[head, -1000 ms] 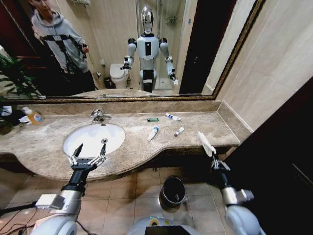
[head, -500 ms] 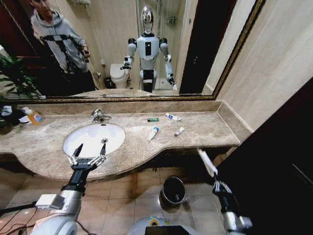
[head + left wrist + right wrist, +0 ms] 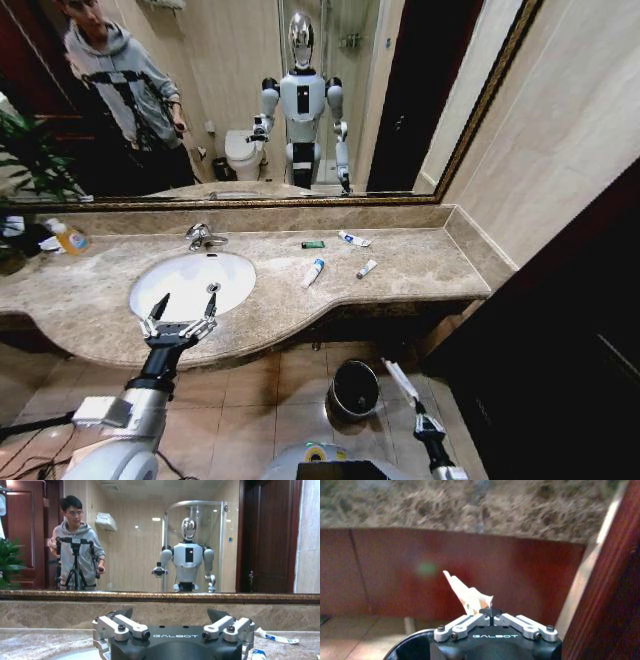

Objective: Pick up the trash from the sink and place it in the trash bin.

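Sachet (image 3: 400, 379) — one, pinched by right end effector (image 3: 422, 418), apparently beside bin (image 3: 353, 390)

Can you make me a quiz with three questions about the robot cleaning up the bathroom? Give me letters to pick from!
1. Where is the right pincer?
A. Inside the basin
B. Low down beside the trash bin
C. On the tap

2. How many small tubes with blue ends lie on the marble counter?
A. One
B. Three
C. Six

3. What is the left pincer doing?
A. Hovering open, holding nothing
B. Squeezing a bottle
C. Shut on a towel

Answers:
1 B: the head view shows it below the counter edge, near the bin's rim, shut on a white sachet.
2 B: one tube, another and a third lie to the right of the sink, near a small green packet.
3 A: its fingers are spread above the sink's front edge with nothing between them.
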`<state>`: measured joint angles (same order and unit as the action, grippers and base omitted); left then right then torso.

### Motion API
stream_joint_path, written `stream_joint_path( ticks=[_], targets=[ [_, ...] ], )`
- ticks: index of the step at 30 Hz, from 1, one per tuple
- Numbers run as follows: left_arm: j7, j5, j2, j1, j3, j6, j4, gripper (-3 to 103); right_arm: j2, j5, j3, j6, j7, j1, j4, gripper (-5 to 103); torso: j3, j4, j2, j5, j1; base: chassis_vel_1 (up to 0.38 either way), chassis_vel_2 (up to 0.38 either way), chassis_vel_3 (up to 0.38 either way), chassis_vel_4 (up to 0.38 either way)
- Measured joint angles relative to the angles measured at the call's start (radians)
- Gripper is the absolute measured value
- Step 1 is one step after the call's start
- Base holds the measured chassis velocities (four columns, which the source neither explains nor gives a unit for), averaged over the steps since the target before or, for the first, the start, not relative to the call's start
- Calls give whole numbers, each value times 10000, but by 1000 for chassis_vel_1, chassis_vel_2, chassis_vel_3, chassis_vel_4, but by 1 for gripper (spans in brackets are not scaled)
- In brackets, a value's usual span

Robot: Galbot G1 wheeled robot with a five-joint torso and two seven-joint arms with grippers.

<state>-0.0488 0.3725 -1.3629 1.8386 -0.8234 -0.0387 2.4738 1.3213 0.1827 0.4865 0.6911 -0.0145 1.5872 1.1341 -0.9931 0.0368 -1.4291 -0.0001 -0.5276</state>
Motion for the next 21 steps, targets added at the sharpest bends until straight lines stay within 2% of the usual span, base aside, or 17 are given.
stream_joint_path(
  ticks=[3,9,10,13,14,18,21],
  targets=[
    [0,0,0,0,0,0,0,100,78,-282,-137,11,-10,-198,-314,0,0,1,0,-1,0,0,0,0,0],
    [1,0,0,0,0,0,0,100,382,-1888,-492,233,-307,-1192,-2033,0,0,-1,0,2,0,0,0,0,0],
    [1,0,0,0,0,0,0,100,382,-1888,-492,233,-307,-1192,-2033,0,0,-1,0,2,0,0,0,0,0],
    [0,0,0,0,-1,0,0,100,662,-3692,-294,695,-1043,-1963,-3333,0,0,0,0,1,0,0,0,0,0],
    [0,0,0,0,-1,0,0,100,662,-3692,-294,695,-1043,-1963,-3333,0,0,0,0,1,0,0,0,0,0],
    [-1,0,0,0,0,0,0,100,834,-5682,-134,1126,-1989,-2756,-4665,0,0,1,0,0,0,0,0,0,0],
    [0,0,0,0,0,0,0,100,891,-6256,-114,1231,-2283,-3048,-5129,0,0,0,0,1,0,0,0,0,0]
  ],
)
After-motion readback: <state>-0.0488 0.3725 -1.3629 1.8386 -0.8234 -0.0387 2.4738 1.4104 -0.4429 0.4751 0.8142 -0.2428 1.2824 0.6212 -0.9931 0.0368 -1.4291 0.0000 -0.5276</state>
